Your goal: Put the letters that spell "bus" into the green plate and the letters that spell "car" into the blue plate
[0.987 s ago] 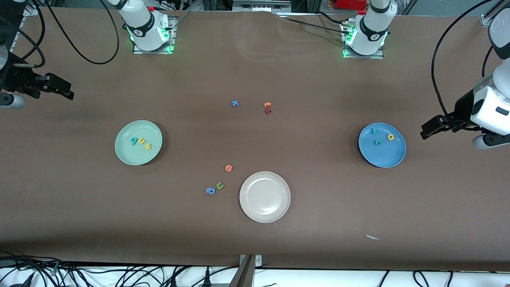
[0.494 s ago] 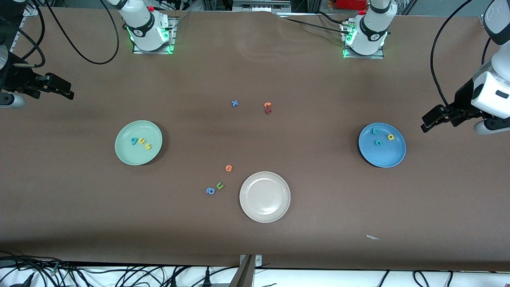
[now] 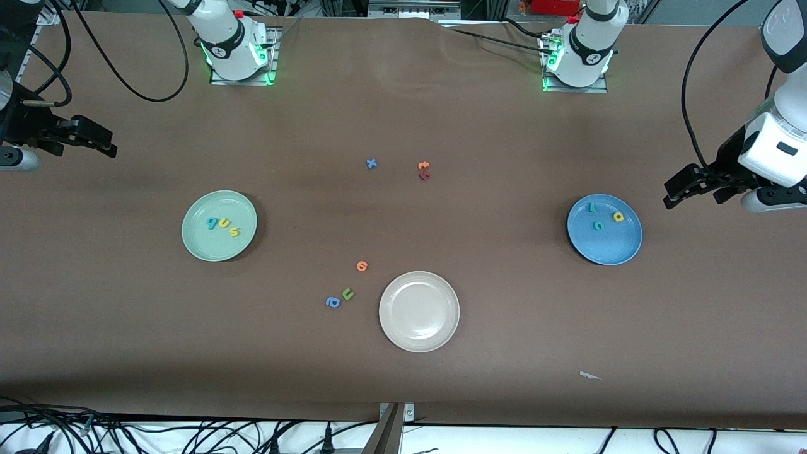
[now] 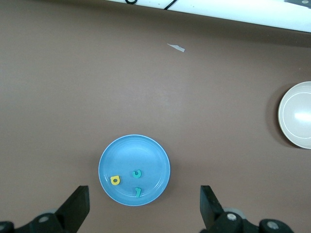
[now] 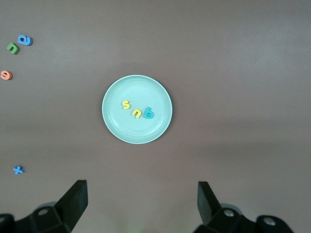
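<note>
The green plate (image 3: 219, 249) holds a teal looped letter (image 3: 212, 222), a yellow "u" (image 3: 224, 223) and a yellow "s" (image 3: 234, 232). In the blue plate (image 3: 608, 249) lie a teal "r" (image 3: 592, 207), a teal "c" (image 3: 598, 225) and a yellow "a" (image 3: 618, 217). My left gripper (image 3: 673, 189) hangs open and empty over the table beside the blue plate (image 4: 146, 155), toward the left arm's end. My right gripper (image 3: 108, 144) waits open and empty over the right arm's end of the table, looking down on the green plate (image 5: 137, 87).
A cream-white plate (image 3: 419, 337) sits nearest the front camera, mid-table. Beside it lie an orange round letter (image 3: 362, 265), a green "u" (image 3: 347, 294) and a blue "a" (image 3: 333, 302). Farther from the camera are a blue "x" (image 3: 372, 163) and orange and red letters (image 3: 423, 171). A white scrap (image 3: 589, 376) lies near the front edge.
The left arm's hand has drawn back a little from the blue plate, its fingers wide apart. The right arm and all letters are where they were.
</note>
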Robot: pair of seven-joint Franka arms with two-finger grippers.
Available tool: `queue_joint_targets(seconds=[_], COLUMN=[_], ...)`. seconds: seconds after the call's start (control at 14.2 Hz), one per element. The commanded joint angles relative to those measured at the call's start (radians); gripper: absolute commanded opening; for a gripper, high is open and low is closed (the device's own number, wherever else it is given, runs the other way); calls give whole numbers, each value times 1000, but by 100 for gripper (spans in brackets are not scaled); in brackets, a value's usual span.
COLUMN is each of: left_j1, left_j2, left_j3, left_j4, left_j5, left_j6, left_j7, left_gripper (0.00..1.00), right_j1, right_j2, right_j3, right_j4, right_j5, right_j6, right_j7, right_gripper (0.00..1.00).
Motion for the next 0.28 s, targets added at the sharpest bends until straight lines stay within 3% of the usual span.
queue_joint_targets(seconds=[0.0,0.21], left_j1=[15,14], left_j2=[1,1], left_j3=[-11,-11], left_j4=[18,22], left_j5=[-19,-14], left_j6=[3,-19], left_j7=[40,43], left_gripper=[100,100], right_j1=[3,3], right_j2=[4,4], right_j3=[-3,-3], right_j4=[16,16], right_j5=[-13,-13], right_j6=[-15,-15], right_j7=[-15,-13], right_gripper=[100,100])
